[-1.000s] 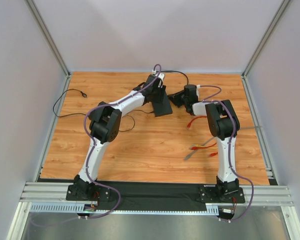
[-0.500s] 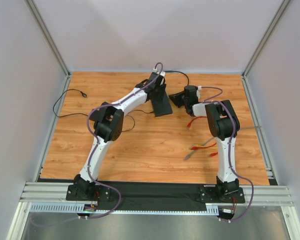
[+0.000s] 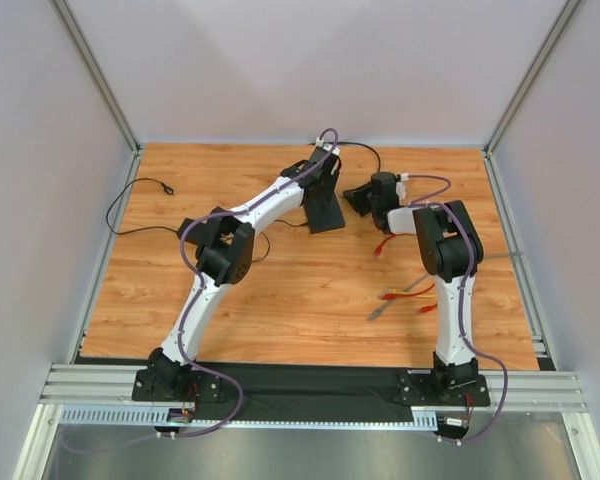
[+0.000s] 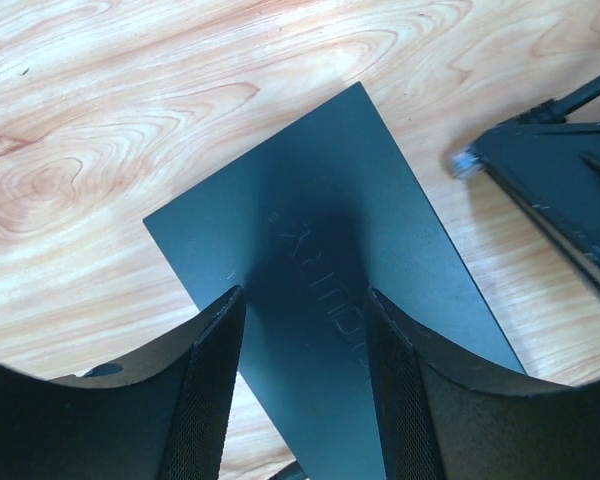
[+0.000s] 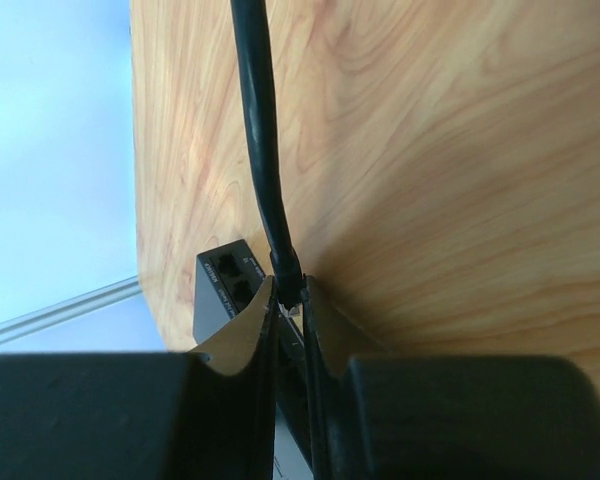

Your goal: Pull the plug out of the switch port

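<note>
The switch [image 3: 326, 214] is a flat matte-black box on the wooden table; it fills the left wrist view [image 4: 330, 180]. My left gripper [image 3: 319, 190] is open, its jaws [image 4: 305, 340] spread just above the switch's top. My right gripper [image 3: 360, 197] is shut on the plug [image 5: 288, 272] of a black cable [image 5: 260, 130], right beside the switch's socket side [image 5: 225, 280]. In the left wrist view the plug's clear tip [image 4: 464, 161] shows a small gap from the switch's edge, held by the right gripper [image 4: 555, 185].
The black cable [image 3: 366, 152] arcs toward the back edge. Red and grey cables [image 3: 402, 293] and a red plug lead [image 3: 385, 245] lie right of centre. Another black lead [image 3: 140, 195] lies at the left. Panel walls enclose the table.
The left arm has stretched a little farther and to the right over the switch. The right gripper has shifted slightly right, away from the switch, with the plug.
</note>
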You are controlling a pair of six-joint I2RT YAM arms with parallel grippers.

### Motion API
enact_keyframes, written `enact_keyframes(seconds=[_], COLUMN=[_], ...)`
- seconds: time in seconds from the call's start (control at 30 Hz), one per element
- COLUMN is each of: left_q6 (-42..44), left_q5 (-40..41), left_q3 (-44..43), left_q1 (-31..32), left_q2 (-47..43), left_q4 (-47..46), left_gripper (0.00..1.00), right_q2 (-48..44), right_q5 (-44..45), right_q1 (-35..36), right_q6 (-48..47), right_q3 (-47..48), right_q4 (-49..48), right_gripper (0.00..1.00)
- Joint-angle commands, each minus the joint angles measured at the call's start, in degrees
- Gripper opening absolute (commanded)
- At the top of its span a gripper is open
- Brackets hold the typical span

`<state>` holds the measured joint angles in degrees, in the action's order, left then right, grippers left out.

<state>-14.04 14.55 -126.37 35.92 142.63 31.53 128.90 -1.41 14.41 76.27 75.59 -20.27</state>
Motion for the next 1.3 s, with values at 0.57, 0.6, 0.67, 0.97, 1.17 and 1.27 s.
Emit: enact_keyframes(seconds=[0.57,0.6,0.67,0.97,1.17,1.27], left_q6=[1.82,2.09,2.62,1.04,-0.54,-1.07], left_q5=[-4.44,-4.79,-5.05,-7.51,-8.13,-8.57], left_q3=[18.77,22.27,26.33,42.85,49.45,51.91], left_q1=[-1.29,-1.38,-1.47,-3.22,-4.45,-4.72], left_q2=[-11.74,-12.98,-16.57,-26.52,-30.73,-32.23], left_q4=[-13.23,-14.64,-19.21,-28.36,-32.66,-34.16], left_gripper=[0.60,0.60,0.60,0.60,0.60,0.60], right_q2=[-31.85,-35.44,-39.06,-68.67,-84.24,-87.59], right_q5=[4.49,4.57,3.26,6.94,6.86,5.11], right_q1=[-5.80,-5.89,-5.89,-6.33,-6.59,-6.59], right_q6=[-18.17,-18.35,-18.79,-24.85,-22.92,-21.52], right_q3=[-17.05,-18.62,-20.74,-37.26,-40.78,-43.85], right_q4=[14.73,16.13,19.73,43.19,59.19,62.98], right_gripper=[0.00,0.00,0.00,0.00,0.03,0.05])
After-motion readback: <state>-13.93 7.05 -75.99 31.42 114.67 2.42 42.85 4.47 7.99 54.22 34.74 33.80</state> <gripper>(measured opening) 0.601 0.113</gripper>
